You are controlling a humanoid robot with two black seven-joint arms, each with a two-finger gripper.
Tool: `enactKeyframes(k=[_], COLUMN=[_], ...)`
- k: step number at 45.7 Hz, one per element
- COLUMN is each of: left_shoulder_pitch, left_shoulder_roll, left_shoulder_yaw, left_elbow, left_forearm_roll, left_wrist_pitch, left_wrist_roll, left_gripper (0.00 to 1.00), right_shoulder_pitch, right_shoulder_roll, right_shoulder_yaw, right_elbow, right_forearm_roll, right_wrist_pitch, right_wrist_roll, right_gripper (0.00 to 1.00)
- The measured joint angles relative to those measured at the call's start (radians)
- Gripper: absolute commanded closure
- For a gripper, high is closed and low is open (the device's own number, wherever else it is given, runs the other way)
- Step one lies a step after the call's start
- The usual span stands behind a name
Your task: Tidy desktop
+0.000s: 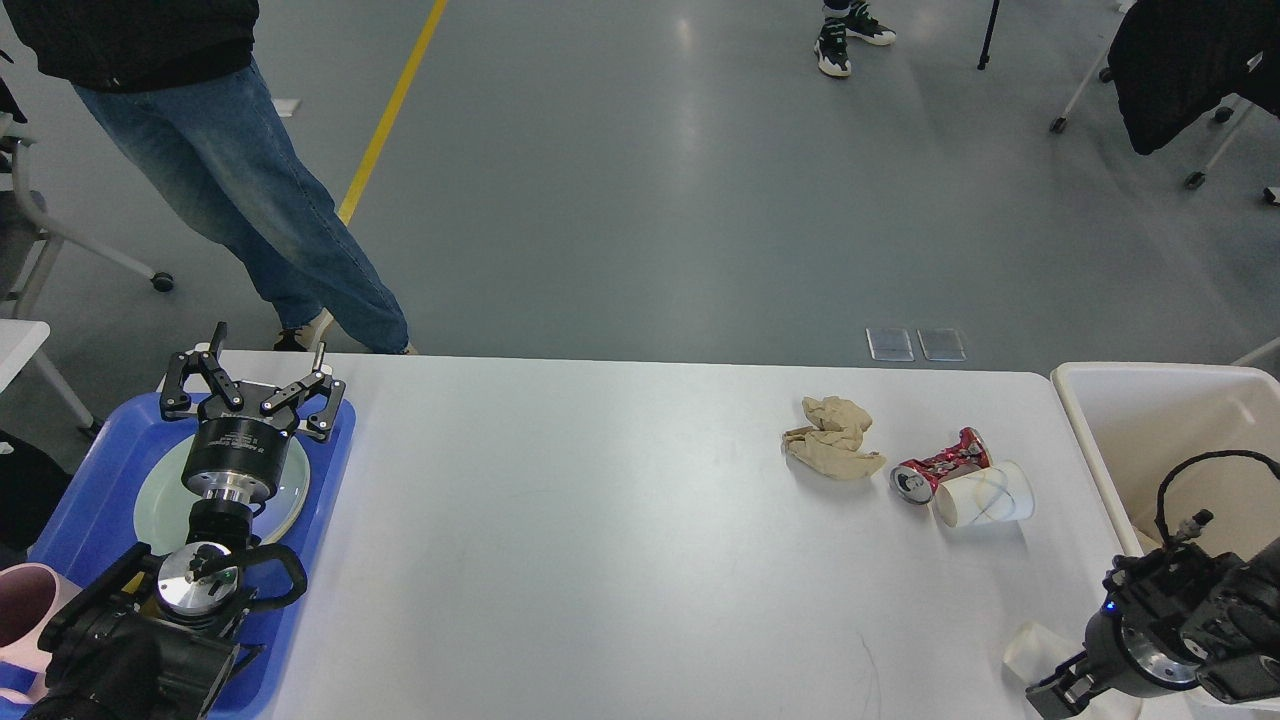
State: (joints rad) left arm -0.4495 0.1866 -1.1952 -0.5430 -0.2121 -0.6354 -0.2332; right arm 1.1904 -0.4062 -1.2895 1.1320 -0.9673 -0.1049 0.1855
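Observation:
The desktop (600, 520) is a wide white tabletop. On its right part lie a crumpled beige paper (835, 440), a crushed red can (940, 465) and a white paper cup (985, 495) on its side, touching the can. A pale translucent item (1022, 645) lies at the front right edge. My right gripper (1055, 688) is low at the frame's bottom, right beside that item; its near finger is mostly in view. My left gripper (255, 375) is open and empty, above the far end of a blue tray (90, 500).
The tray holds a pale green plate (160, 495) and a pink mug (25, 610). A cream-white bin (1150, 400) stands off the table's right end. A person in jeans (250, 200) stands behind the far left corner.

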Motion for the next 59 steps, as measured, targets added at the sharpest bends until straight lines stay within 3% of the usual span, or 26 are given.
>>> enactKeyframes(k=[1, 2, 15, 28, 38, 50, 59], left_shoulder_pitch=[0.000, 0.000, 0.000, 0.000, 0.000, 0.000, 0.000], left_shoulder_roll=[0.000, 0.000, 0.000, 0.001, 0.001, 0.001, 0.000], left_shoulder_yaw=[0.000, 0.000, 0.000, 0.000, 0.000, 0.000, 0.000], left_elbow=[0.000, 0.000, 0.000, 0.000, 0.000, 0.000, 0.000], left_forearm_roll=[0.000, 0.000, 0.000, 0.000, 0.000, 0.000, 0.000], left_wrist_pitch=[0.000, 0.000, 0.000, 0.000, 0.000, 0.000, 0.000], left_wrist_roll=[0.000, 0.000, 0.000, 0.000, 0.002, 0.002, 0.001], left_gripper=[0.04, 0.04, 0.04, 0.04, 0.04, 0.04, 0.04], right_shoulder_pitch=[0.000, 0.000, 0.016, 0.159, 0.441, 0.797, 1.060], right_shoulder_roll=[0.000, 0.001, 0.001, -0.030, -0.042, -0.044, 0.007], right_shoulder_yaw=[0.000, 0.001, 0.012, 0.023, 0.010, -0.028, -0.138], right_elbow=[0.000, 0.000, 0.010, 0.061, 0.203, 0.261, 0.331], right_forearm_roll=[0.001, 0.001, 0.078, 0.224, 0.474, 0.759, 0.899], right_wrist_pitch=[0.001, 0.003, 0.038, 0.160, 0.393, 0.731, 0.830], right_wrist_roll=[0.000, 0.000, 0.000, 0.011, 0.014, 0.012, 0.002], right_gripper=[0.96, 1.00, 1.00, 1.00, 1.00, 1.00, 1.00])
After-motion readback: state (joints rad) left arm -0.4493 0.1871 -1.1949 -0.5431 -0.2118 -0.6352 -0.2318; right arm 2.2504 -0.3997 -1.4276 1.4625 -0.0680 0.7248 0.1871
